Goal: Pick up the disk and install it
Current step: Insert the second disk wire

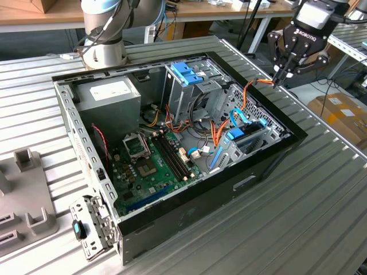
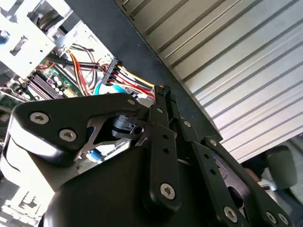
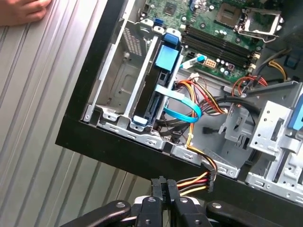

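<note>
The ribbed metal table carries the open computer case, which takes up the middle of the exterior view. Inside it, the grey power supply box sits at about 10 o'clock and a blue bracket stands at 12 o'clock. A person's hand rests on the table outside the case in the first wrist view.

The gripper hangs over the case rim at about 2 o'clock. Its jaws are pressed narrow, and in the first wrist view they pinch the yellow, red and black wires of the power cable just behind its black connector.

The disk is not in the jaws. It stands on edge in the drive bay at about 3 o'clock, its light blue rails seated in the cage, with a blue ribbon cable lying against it.

Judging from this, the placing looks done and the step in hand is the wiring — bringing power to the drive. That calls for turning the connector to face the disk's socket and carrying it down from the rim into the bay without snagging the other wires.
</note>
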Available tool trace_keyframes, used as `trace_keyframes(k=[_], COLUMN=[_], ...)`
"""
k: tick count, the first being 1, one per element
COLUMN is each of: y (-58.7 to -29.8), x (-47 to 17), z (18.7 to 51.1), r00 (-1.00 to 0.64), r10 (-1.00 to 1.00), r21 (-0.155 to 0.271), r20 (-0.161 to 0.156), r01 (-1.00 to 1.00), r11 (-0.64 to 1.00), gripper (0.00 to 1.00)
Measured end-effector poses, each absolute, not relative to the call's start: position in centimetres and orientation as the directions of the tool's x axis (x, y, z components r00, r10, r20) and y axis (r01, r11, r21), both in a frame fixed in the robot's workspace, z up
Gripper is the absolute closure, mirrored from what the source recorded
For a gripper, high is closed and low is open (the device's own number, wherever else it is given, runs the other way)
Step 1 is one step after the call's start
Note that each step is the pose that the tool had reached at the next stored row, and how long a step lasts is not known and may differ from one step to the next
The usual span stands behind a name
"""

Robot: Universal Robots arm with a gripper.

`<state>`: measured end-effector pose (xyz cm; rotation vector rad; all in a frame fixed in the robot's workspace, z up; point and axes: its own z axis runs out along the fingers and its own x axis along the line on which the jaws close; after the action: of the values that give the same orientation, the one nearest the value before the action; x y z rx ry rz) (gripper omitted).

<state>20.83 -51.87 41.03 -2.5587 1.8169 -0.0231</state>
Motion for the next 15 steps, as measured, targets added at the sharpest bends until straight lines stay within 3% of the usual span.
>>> trace_keyframes(k=[15], y=[-51.9], x=[20.3], z=[39.8], r00=[0.204], r10=[-0.979], r21=[-0.011], r20=[0.013], r01=[-0.979], r11=[-0.204], gripper=[0.84])
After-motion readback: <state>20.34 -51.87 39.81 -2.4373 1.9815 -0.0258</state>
